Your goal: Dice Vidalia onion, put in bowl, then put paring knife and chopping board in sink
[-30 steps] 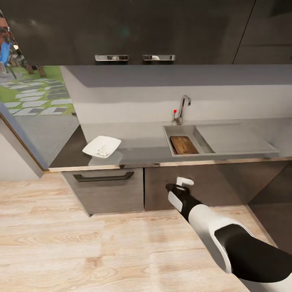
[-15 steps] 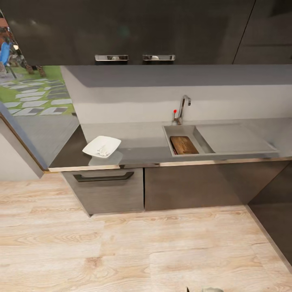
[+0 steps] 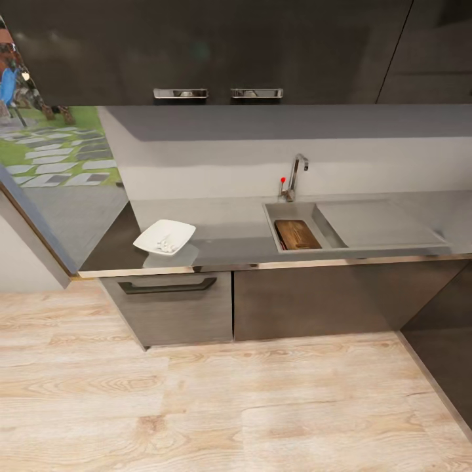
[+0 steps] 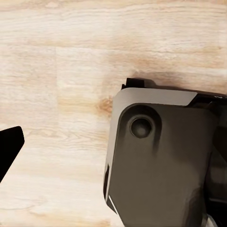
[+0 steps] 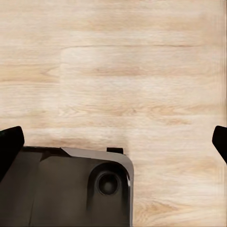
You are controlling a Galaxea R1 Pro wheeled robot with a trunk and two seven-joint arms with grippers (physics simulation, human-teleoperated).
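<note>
The sink [image 3: 294, 211] sits in the grey countertop [image 3: 229, 229], its chrome faucet [image 3: 296, 172] and red knob behind it. In the basin lies the brown chopping board [image 3: 297, 235]. A thin reddish sliver runs along the board's left edge; I cannot tell whether it is the paring knife. Left of the sink, the white square bowl [image 3: 165, 237] stands on the countertop with small pale onion pieces inside. My left gripper [image 4: 116, 146] and right gripper [image 5: 113, 142] both hang over the wooden floor, each open with nothing between the fingers.
Dark cabinets and a drawer [image 3: 169, 303] run below the countertop, with dark wall cupboards [image 3: 216, 52] above. A steel drainboard [image 3: 377, 223] lies right of the basin. Light wooden floor [image 3: 216, 406] stretches in front. My grey base [image 4: 161, 161] shows under both grippers.
The right arm, raised before the cabinet a second ago, has dropped out of the head view. Board, bowl and camera have stayed put.
</note>
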